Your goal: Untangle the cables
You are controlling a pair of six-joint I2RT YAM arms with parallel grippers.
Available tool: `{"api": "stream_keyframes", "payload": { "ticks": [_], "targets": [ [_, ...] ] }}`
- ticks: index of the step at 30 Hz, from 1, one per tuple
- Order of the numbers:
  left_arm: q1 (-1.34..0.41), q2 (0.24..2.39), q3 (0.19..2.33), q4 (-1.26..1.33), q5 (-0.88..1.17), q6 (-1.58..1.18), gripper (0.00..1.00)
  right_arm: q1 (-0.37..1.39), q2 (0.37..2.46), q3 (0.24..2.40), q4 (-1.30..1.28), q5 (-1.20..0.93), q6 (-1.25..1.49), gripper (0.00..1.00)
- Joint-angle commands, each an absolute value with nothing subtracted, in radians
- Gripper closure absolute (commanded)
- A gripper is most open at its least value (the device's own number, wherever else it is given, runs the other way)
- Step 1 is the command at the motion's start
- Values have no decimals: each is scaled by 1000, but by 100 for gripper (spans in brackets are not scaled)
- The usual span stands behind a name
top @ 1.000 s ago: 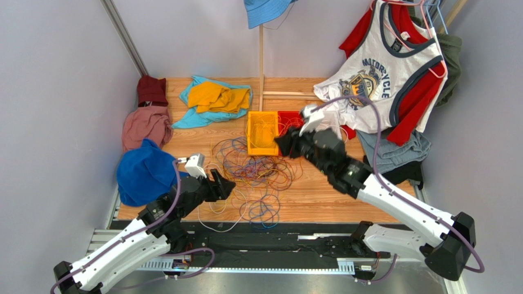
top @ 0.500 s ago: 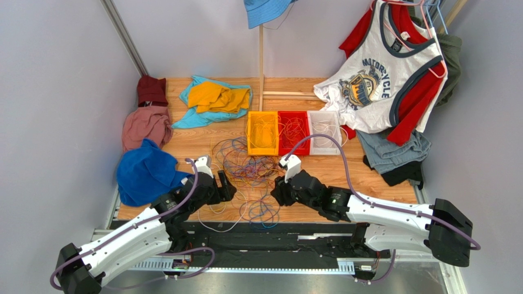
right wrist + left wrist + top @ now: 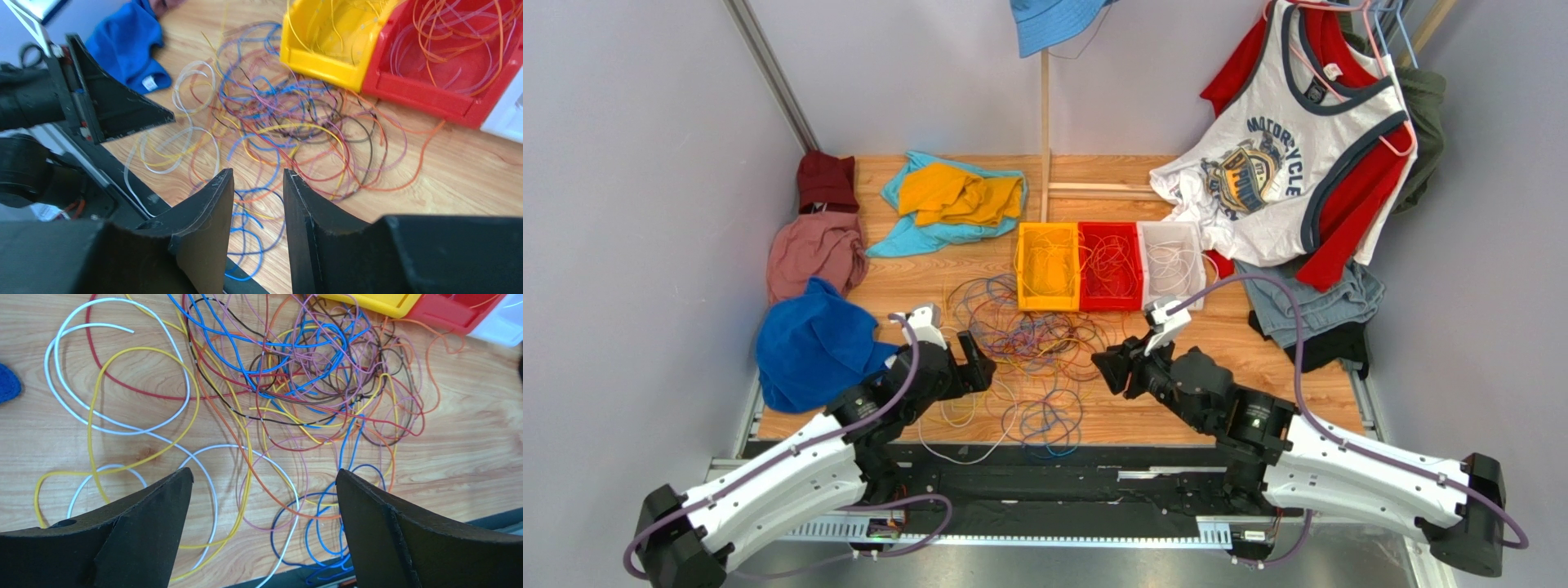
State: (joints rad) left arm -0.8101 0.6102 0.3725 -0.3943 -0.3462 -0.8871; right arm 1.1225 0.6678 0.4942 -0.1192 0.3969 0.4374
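Cables sprawl between left gripper and right gripper, reaching table edge.

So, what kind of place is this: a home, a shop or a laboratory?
Most likely a robot test cell in a laboratory: plain grey walls close in a wooden table, the left arm and right arm are bolted at its near edge, and loose cables lie beside sorting bins.

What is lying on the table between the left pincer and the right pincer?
The tangled cables fill the stretch between the left pincer and the right pincer; the top view shows it.
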Motion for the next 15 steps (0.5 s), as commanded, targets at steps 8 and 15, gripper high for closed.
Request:
{"api": "stream_keyframes", "payload": {
  "ticks": [8,15],
  "targets": [
    [-687,1115,500,-78,-235,-876,8,1126,755,471,-115,387,463,62],
    [-655,1397,646,-31,-206,-870,11,1124,721,466,-144,396,459,62]
  ]
}}
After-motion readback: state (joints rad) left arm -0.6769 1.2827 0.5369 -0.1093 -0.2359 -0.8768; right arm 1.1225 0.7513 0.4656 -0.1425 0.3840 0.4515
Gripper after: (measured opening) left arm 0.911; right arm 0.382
